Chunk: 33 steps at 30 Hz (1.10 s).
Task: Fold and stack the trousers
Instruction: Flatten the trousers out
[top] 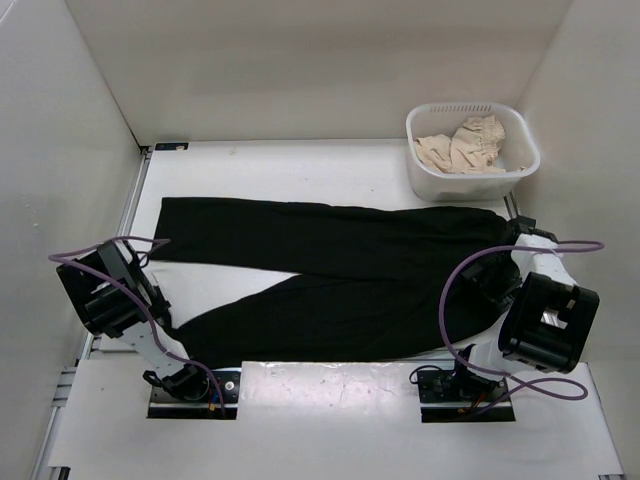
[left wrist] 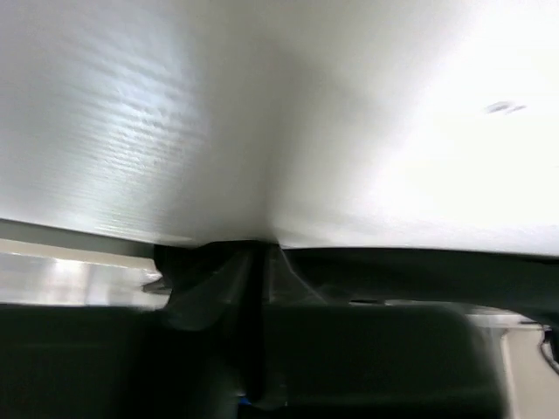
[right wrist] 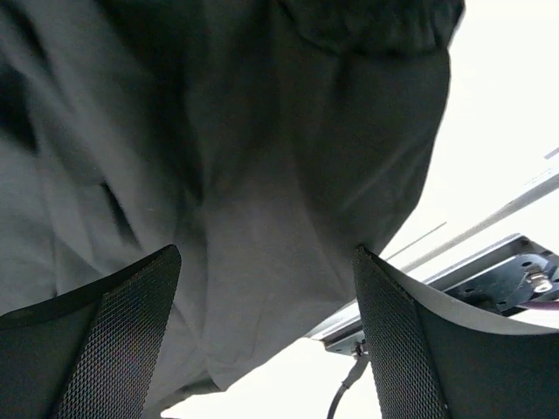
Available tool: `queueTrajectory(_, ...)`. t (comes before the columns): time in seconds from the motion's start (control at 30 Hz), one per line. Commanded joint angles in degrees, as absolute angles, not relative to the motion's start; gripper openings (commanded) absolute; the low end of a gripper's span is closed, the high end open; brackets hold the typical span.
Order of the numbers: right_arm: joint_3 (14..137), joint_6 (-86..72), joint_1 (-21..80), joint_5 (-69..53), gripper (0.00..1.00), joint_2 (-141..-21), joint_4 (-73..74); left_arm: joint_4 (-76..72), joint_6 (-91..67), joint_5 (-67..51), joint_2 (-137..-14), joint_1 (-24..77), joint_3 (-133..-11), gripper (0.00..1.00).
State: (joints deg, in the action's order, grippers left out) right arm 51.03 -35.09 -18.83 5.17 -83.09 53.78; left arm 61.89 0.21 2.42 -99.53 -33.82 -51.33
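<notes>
The black trousers [top: 340, 275] lie spread on the white table, waist at the right and the two legs running left in a V. My left gripper [top: 162, 317] is at the left end of the near leg. In the left wrist view its jaws [left wrist: 258, 266] look closed on a bunch of black fabric [left wrist: 203, 281], though the picture is dark and blurred. My right gripper [top: 493, 288] hovers over the waist end. In the right wrist view it is open [right wrist: 266, 336], its mesh pads [right wrist: 131, 314] wide apart just above the dark cloth [right wrist: 262, 175], holding nothing.
A white basket [top: 520, 165] holding beige cloth [top: 462, 148] stands at the back right, close to the trousers' waist. White walls close in the table at the left, back and right. A metal rail [right wrist: 489, 262] runs along the near edge.
</notes>
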Motion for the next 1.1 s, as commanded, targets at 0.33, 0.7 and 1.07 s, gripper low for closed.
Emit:
queueTrajectory(0.33, 43.3, -38.3, -20.6, 6.1, 0.82, -85.7, 43.9, 56.9, 0.0, 6.1, -95.3, -31.9, -74.8, 0.14)
queueTrajectory(0.7, 50.7, -36.6, -20.6, 4.4, 0.82, -89.7, 43.9, 61.5, 0.0, 12.4, -106.7, -29.5, -87.8, 0.80)
queueTrajectory(1.07, 57.0, -29.9, -22.0, 5.6, 0.83, -83.5, 53.8, 57.1, 0.0, 12.4, -96.7, -37.6, -75.3, 0.96)
